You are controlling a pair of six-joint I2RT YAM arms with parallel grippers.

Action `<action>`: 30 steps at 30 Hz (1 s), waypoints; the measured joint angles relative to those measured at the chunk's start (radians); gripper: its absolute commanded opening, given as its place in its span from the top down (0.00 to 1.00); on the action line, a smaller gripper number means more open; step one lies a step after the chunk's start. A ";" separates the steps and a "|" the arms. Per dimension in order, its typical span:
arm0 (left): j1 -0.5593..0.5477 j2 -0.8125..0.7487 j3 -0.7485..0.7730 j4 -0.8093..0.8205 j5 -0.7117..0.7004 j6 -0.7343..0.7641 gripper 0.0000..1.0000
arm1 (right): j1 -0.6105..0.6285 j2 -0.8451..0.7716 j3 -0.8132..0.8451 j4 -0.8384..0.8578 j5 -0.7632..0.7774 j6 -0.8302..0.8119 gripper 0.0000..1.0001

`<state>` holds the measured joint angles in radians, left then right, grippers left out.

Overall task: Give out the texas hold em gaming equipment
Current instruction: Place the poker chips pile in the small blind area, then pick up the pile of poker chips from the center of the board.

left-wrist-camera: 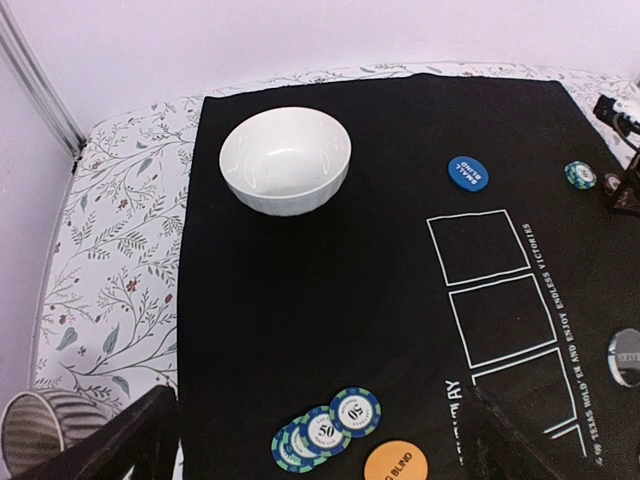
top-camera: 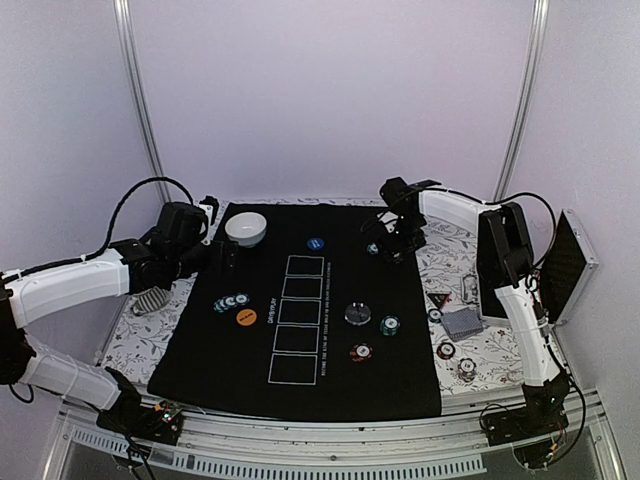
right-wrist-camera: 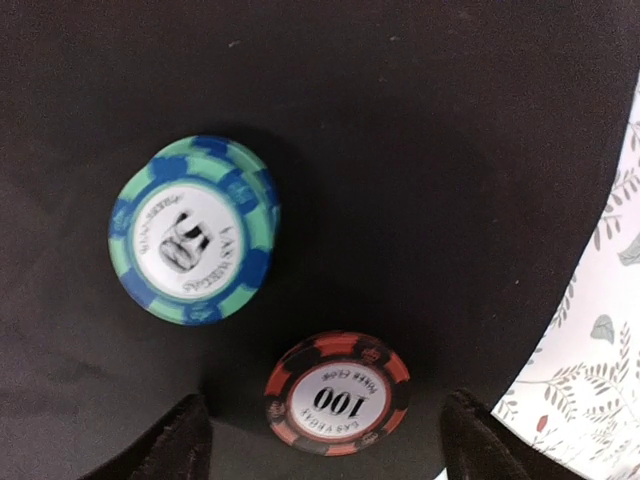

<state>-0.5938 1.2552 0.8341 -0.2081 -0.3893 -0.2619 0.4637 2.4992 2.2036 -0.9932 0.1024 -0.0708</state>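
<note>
My right gripper is open over the far right of the black mat. In the right wrist view its fingers flank a red 100 chip stack without touching it. A teal chip stack lies just beyond, also seen from above. My left gripper is open and empty above the mat's left side, with fanned teal 50 chips and an orange disc between its fingers. A blue disc, a black disc, a teal stack and a red stack lie on the mat.
A white bowl stands at the mat's far left corner. On the floral cloth at right lie grey-backed cards, a black-red triangle and loose chips. An open silver case stands at the right edge. A ribbed cup is at left.
</note>
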 measured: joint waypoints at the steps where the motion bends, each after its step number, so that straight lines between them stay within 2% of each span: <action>1: 0.000 0.000 0.000 0.000 0.000 0.000 0.02 | 0.000 -0.004 0.000 -0.005 -0.011 0.004 0.04; 2: 0.000 0.000 0.000 0.000 -0.001 0.000 0.02 | 0.000 -0.011 0.000 -0.011 -0.021 0.003 0.00; 7: 0.000 -0.002 0.000 -0.001 -0.001 0.000 0.02 | 0.009 -0.177 -0.084 -0.011 -0.071 0.010 0.01; 11: 0.000 -0.010 0.000 -0.002 -0.002 0.000 0.02 | 0.022 -0.465 -0.279 0.035 -0.079 0.054 0.01; 14: 0.000 -0.014 0.000 -0.003 -0.003 0.000 0.02 | 0.035 -0.705 -0.494 0.052 -0.072 0.113 0.00; 17: 0.000 -0.014 0.000 -0.003 -0.004 0.000 0.02 | 0.052 -0.843 -0.665 0.031 -0.052 0.171 0.05; 21: 0.000 -0.013 0.000 -0.002 -0.003 0.000 0.02 | 0.082 -0.925 -0.886 -0.003 -0.053 0.270 0.14; 26: 0.000 -0.011 0.000 0.005 0.005 -0.001 0.02 | 0.119 -1.016 -1.148 -0.032 -0.110 0.394 0.21; 30: 0.000 -0.002 0.000 0.008 0.016 -0.001 0.02 | 0.133 -1.038 -1.253 -0.032 -0.148 0.454 0.25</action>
<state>-0.5938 1.2530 0.8341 -0.2001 -0.3737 -0.2626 0.5964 1.4612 0.9504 -1.0252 -0.0456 0.3832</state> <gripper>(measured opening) 0.981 0.771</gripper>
